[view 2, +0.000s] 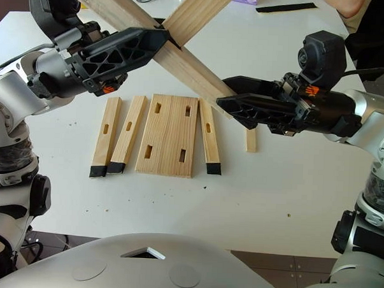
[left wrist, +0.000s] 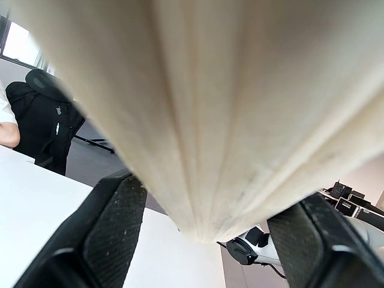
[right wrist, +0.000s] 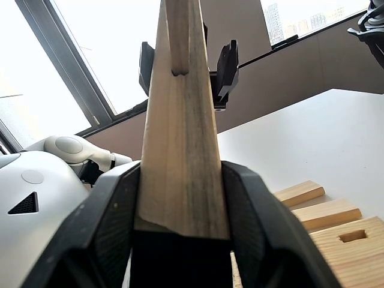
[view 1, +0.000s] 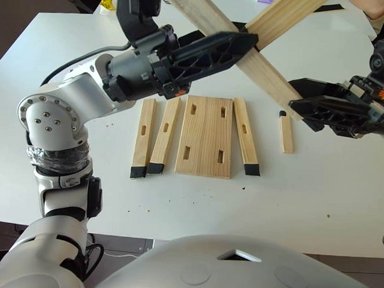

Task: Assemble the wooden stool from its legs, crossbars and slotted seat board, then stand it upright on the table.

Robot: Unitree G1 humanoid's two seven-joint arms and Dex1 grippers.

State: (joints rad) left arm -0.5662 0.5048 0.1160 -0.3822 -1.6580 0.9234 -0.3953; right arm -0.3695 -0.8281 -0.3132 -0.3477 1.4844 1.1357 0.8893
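Stool parts are split between the air and the table (view 1: 342,201). Flat on the table lie the slotted seat board (view 1: 206,137), two legs (view 1: 143,139) (view 1: 165,135) touching side by side to its left, a third leg (view 1: 246,137) along its right edge, and a short crossbar (view 1: 285,132) a little farther right. Above them, two long bars cross.

The left gripper (view 1: 238,43) has its fingers clamped on the left bar (view 1: 287,11) right at the crossing. The right gripper (view 1: 302,104) has its fingers closed on the low end of the same bar (view 1: 271,74). The right wrist view shows the narrower bar seated in a notch of the wider one.

The wood looks light, stiff and smooth, so it should not bend. A long bar held by its end will probably lever and twist in the fingers. Holding across the flat faces, near the joint, seems the steadier choice. The notch edges may chip or jam if the bars meet at an angle.
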